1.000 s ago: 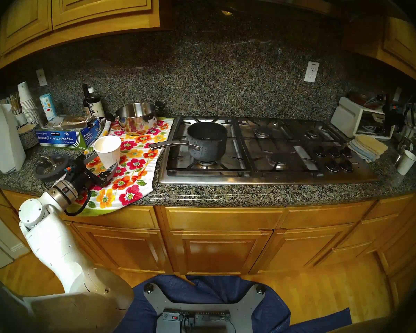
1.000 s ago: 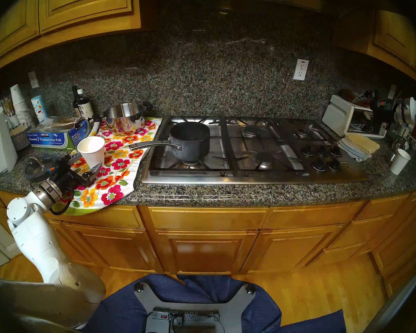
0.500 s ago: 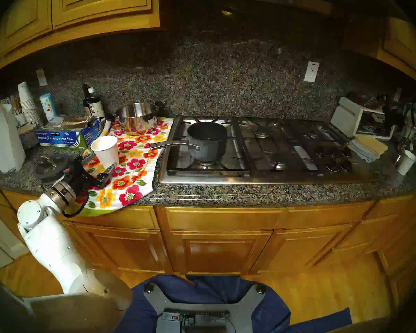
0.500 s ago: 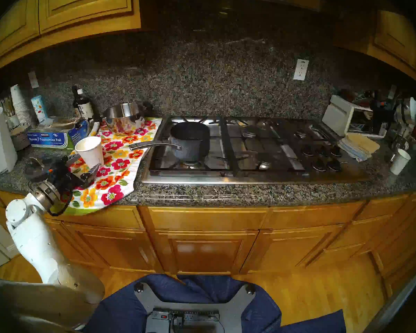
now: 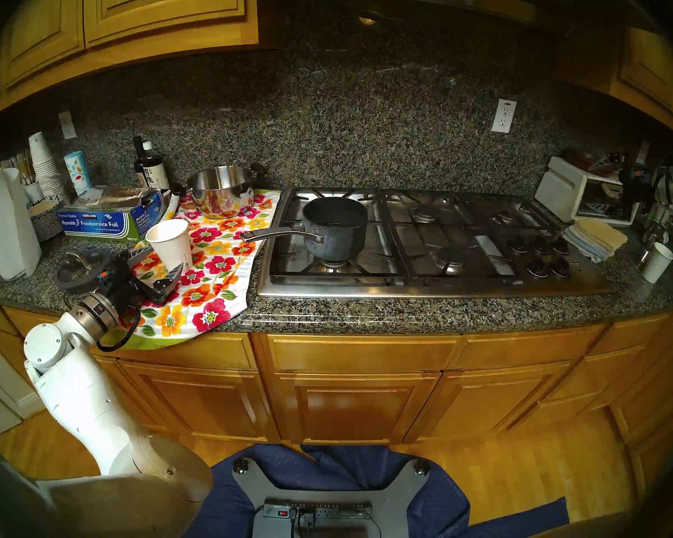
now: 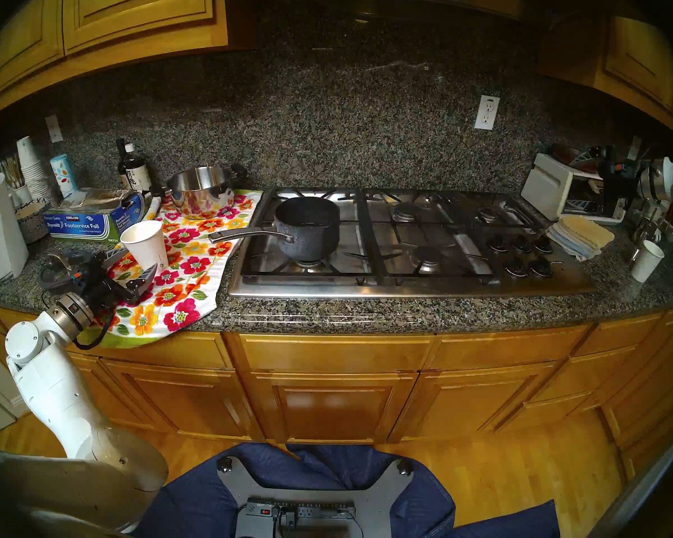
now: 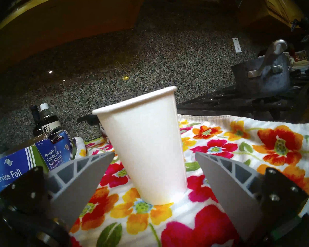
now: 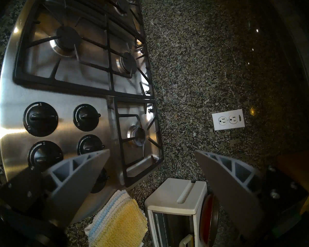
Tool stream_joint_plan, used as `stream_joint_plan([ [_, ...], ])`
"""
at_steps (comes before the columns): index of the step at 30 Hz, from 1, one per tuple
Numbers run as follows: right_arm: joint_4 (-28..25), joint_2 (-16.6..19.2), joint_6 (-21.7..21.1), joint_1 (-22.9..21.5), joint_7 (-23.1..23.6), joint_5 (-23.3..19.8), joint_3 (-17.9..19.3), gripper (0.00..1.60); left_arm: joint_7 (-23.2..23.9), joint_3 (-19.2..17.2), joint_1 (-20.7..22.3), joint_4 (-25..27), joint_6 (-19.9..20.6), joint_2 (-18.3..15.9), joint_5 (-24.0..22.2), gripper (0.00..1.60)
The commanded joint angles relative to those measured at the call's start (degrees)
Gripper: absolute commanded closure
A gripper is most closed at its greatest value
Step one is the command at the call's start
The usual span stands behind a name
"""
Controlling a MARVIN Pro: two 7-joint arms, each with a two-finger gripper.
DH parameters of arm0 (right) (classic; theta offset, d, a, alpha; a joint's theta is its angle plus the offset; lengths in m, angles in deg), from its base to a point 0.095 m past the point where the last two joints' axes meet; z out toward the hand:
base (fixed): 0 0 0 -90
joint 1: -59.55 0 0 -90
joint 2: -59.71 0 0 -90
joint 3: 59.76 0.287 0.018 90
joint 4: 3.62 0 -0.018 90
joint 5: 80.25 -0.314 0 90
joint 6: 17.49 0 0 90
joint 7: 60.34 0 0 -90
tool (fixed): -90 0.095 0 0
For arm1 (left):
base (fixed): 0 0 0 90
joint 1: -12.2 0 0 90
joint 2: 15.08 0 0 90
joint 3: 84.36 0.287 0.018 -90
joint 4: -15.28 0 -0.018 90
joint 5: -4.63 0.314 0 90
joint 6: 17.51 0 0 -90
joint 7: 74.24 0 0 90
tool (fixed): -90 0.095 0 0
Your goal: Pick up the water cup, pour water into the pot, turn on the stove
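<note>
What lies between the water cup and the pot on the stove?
Only the floral towel and the pot's own handle reaching toward the water cup; nothing else, as the head view shows.

Matt paper water cup (image 7: 146, 146) on terry-cloth towel (image 7: 239, 152); brushed-steel stove (image 5: 436, 285), speckled granite counter (image 5: 366, 312)

Behind our left gripper (image 5: 159, 263) sits a black housing with an orange-and-blue tab; behind that a steel wrist ring, a looping black cable, and glossy white arm shells; our grey ribbed fingers (image 7: 82, 180) bolt onto black screwed plates.
</note>
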Motion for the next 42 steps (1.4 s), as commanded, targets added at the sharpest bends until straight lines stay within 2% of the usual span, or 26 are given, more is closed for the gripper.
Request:
stream_joint_plan([
  [1, 0.31, -0.54, -0.04, -1.52, -0.75, -0.41, 1.03, 0.0, 1.61, -0.8, 0.37, 4.33, 1.72, 0.33, -2.16, 0.0],
  [18, 0.29, -0.54, -0.05, -1.53, -0.77, -0.39, 1.03, 0.0, 1.63, -2.35, -0.83, 9.23, 7.09, 1.16, -2.89, 0.0],
  [42, 0.28, -0.53, -0.06, -1.54, -0.78, -0.39, 1.03, 0.0, 1.63, -1.5, -1.72, 9.62, 8.26, 0.81, -3.41, 0.0],
])
